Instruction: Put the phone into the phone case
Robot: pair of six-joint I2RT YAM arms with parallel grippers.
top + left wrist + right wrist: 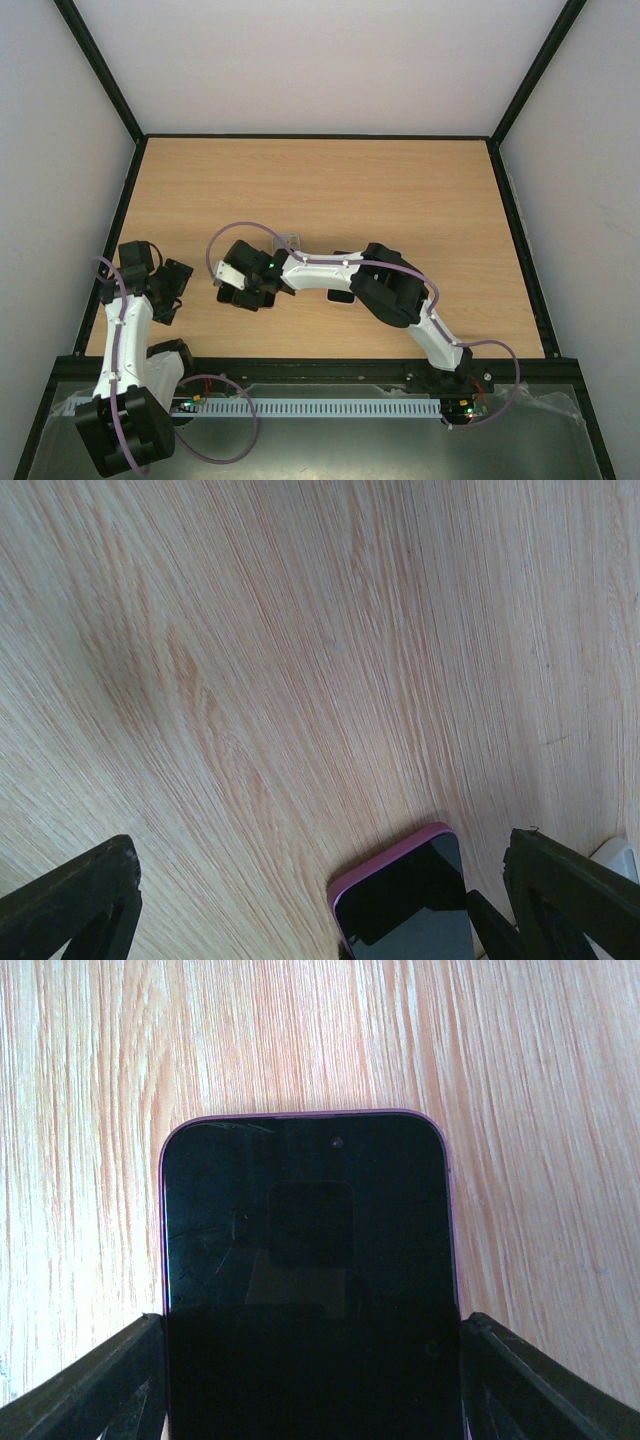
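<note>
Phone [305, 1230], lower half cut off, between right end effector [310, 1322] fingers; grip unclear.

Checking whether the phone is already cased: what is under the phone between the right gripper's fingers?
The phone lies screen up, flat on the wooden table, with bare wood around its far end. Its body covers whatever is directly beneath; only a purple rim shows at its edge.
</note>
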